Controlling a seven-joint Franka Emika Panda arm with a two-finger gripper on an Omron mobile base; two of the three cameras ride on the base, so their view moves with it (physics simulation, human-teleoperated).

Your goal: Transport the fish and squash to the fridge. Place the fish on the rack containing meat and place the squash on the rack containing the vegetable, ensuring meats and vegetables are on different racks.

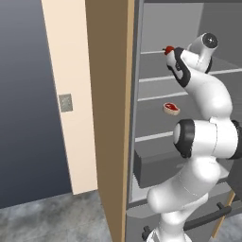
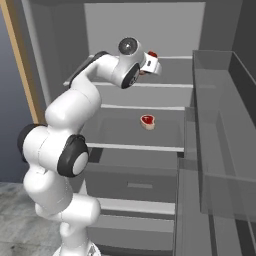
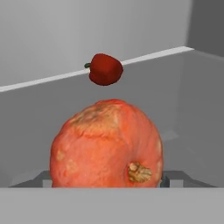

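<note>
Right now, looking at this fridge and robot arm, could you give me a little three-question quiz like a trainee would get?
1. True or false: the meat lies on the same rack as the vegetable.
2. What fills the near part of the hand view? A) fish B) squash C) bottle
3. Fill in: the fridge door stands ____.

Key: 1 false, the vegetable sits on a higher rack; 2 B; 3 open.

squash (image 3: 105,144): matt orange rind, rough, blotchy | vegetable (image 3: 105,69): smooth, glossy dk red | fridge (image 2: 145,30): plain matt grey int. | meat (image 2: 147,121): red, pale fatty rim
</note>
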